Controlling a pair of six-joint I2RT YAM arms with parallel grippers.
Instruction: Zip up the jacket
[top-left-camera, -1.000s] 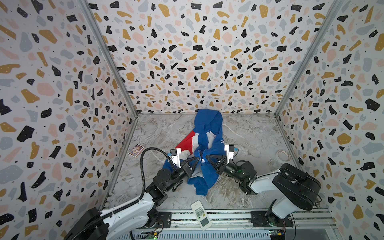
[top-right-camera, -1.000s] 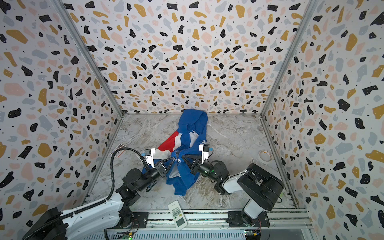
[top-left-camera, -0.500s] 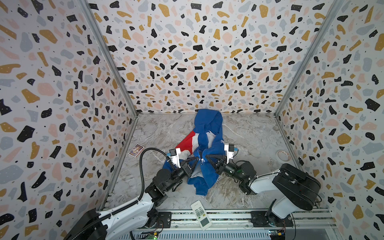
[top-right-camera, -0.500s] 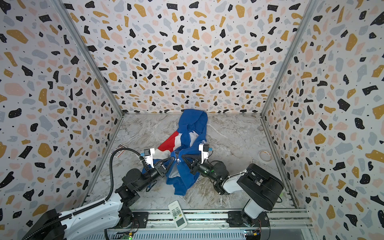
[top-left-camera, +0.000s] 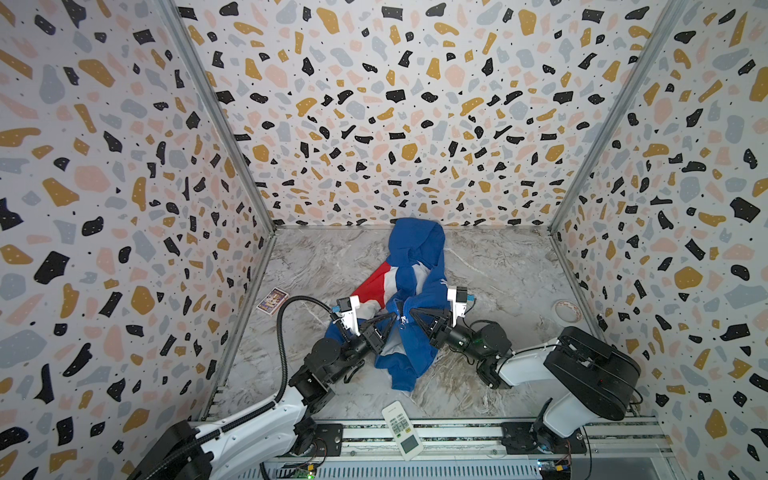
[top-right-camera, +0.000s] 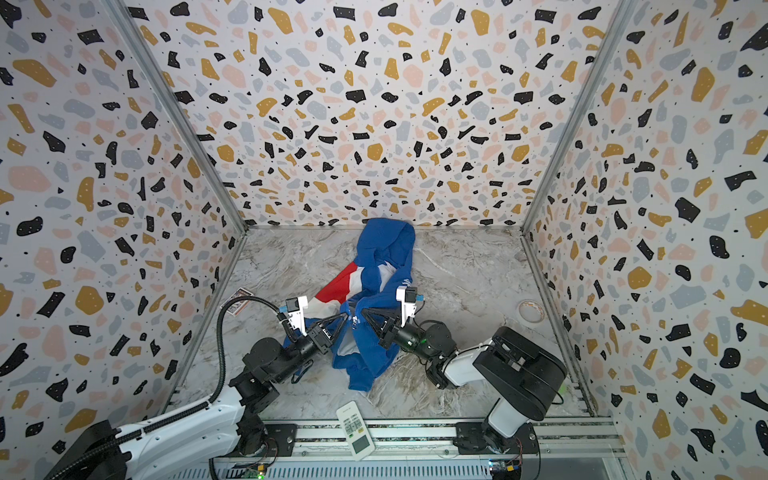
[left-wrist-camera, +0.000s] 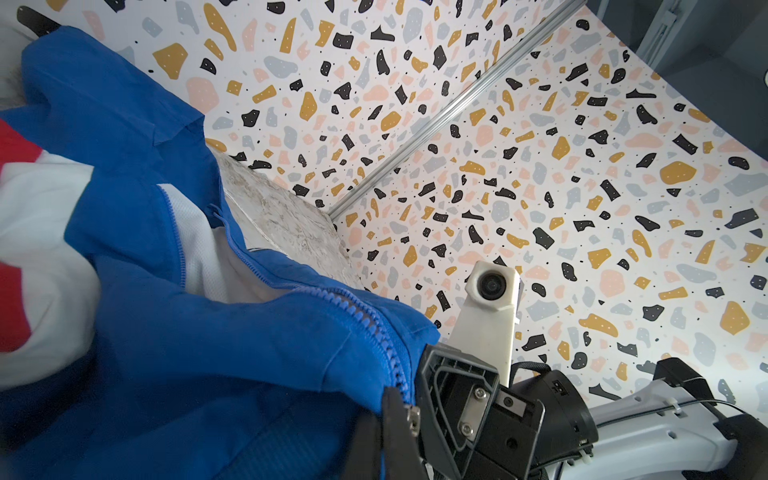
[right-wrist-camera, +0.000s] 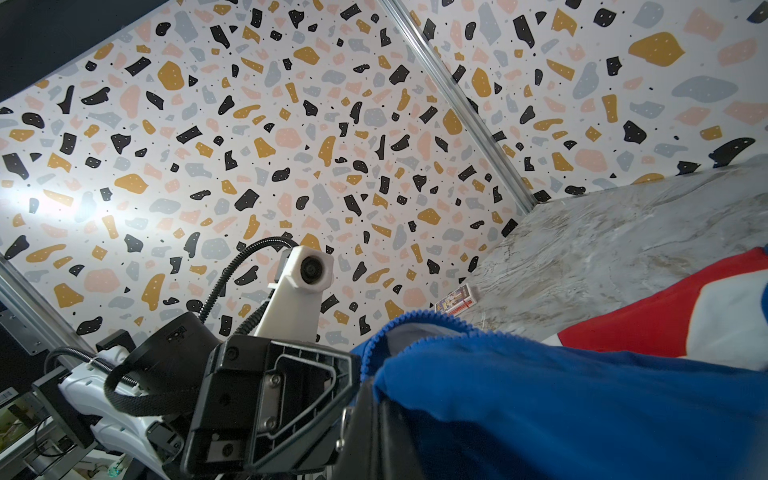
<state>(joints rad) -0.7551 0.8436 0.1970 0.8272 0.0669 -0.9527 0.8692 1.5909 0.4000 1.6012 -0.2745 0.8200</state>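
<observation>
Jacket (top-left-camera: 415, 249) lies hood farthest, hem nearest; left hand (top-left-camera: 394, 318) and right hand (top-left-camera: 412, 311) clamp its zipper edges.

Bright, even light falls from overhead in both top views. The speckled terrazzo-print wall panels (top-left-camera: 374, 104) bow outward toward the frame edges, and the grey marble-print floor (top-left-camera: 498, 266) carries only soft shadows. In the right wrist view a white glare patch (right-wrist-camera: 62, 208) washes the near end of the left panel, and the royal-blue fabric jacket (right-wrist-camera: 540, 395) closest to that lens looks soft.
</observation>
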